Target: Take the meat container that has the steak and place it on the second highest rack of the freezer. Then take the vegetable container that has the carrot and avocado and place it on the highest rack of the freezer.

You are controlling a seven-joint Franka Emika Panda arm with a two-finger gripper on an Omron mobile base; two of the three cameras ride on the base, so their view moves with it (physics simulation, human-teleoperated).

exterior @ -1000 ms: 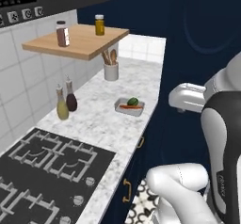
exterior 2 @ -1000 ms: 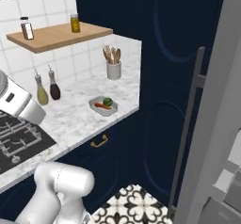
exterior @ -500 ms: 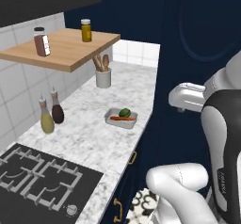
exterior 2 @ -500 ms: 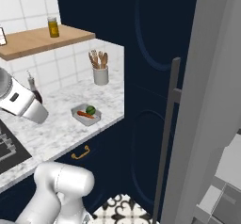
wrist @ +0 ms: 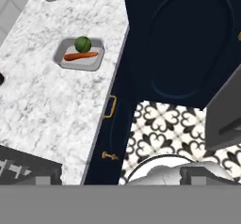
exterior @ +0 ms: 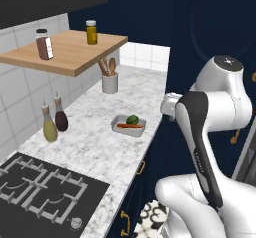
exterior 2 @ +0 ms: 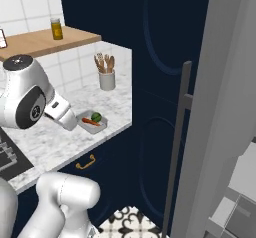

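Hand view: we note the vegetable container [wrist: 79,54] on the marble counter [wrist: 42,110], holding carrot [wrist: 81,56] and avocado [wrist: 83,44]. The gripper is open and empty.

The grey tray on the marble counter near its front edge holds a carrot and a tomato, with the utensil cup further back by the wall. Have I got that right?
Not quite. Beside the carrot lies a dark green avocado, not a tomato; the hand view shows it plainly. The rest holds: the grey tray sits on the marble counter near its front edge, and the utensil cup stands further back by the wall.
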